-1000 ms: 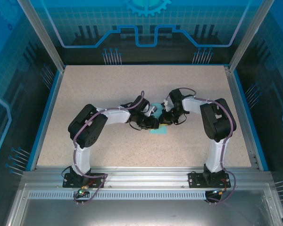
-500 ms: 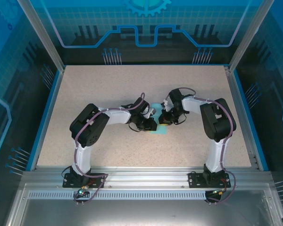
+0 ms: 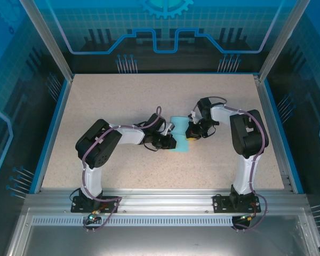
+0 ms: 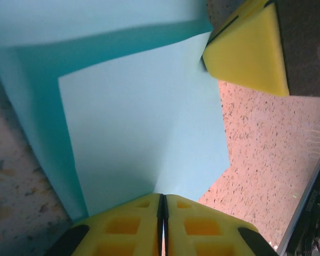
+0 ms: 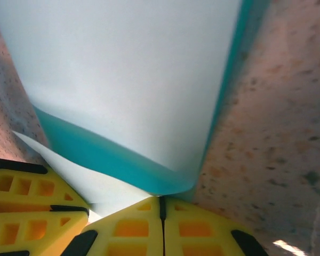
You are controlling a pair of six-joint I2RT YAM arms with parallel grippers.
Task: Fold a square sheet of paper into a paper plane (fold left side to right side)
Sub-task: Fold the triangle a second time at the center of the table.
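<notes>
Where creased, smooth turquoise paper [image 3: 180, 132], speckled table [image 3: 122, 96].

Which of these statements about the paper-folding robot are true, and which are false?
1. The square sheet of paper is turquoise. True.
2. The left fingers stand wide open. False: they are pressed shut on the sheet's edge.
3. The right fingers are yellow. True.
4. The table is plain white. False: it is speckled beige.
5. The sheet sits between the two sets of fingers. True.
</notes>
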